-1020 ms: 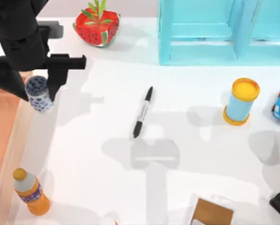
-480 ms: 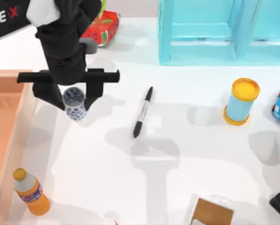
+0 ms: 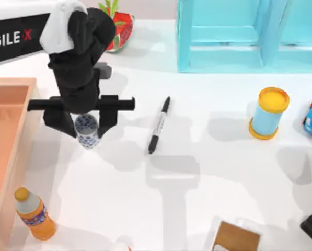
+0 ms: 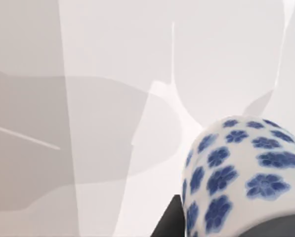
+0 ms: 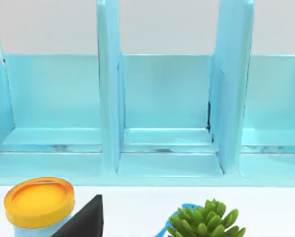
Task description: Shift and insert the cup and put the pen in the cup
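One cup (image 3: 87, 130), one pen (image 3: 159, 125), one bottle (image 3: 34, 214).

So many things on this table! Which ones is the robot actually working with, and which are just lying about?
In use:
- small white cup with blue flower pattern, gripped by the left gripper

Lying about:
- slim black marker pen
- orange drink bottle
- light-blue cylinder with yellow rims
- turquoise shelf
- watermelon-patterned planter

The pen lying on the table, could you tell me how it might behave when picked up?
The pen is a slim round barrel lying flat, so a nudge would probably roll it. It looks rigid and light. Its smooth surface may slip between fingers.
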Controlling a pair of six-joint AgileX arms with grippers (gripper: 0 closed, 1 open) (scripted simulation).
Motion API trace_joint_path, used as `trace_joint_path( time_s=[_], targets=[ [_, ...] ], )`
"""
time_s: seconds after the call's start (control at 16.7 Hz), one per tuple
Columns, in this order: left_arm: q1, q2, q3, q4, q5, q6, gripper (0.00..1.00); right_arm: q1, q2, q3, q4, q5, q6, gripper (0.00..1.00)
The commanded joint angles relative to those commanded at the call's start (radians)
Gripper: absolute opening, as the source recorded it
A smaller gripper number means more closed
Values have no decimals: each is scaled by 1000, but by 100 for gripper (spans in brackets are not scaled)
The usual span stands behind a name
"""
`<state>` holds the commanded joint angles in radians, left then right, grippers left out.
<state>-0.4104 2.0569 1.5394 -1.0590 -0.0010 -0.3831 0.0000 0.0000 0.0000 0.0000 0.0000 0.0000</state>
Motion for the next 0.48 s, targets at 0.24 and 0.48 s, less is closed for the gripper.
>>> trace_joint_path(
  time_s=[0.24,0.48],
  targets=[
    [0,0,0,0,0,0,8,0,0,0,0,0,0,100],
    [0,0,0,0,0,0,38,0,0,0,0,0,0,100]
  ],
)
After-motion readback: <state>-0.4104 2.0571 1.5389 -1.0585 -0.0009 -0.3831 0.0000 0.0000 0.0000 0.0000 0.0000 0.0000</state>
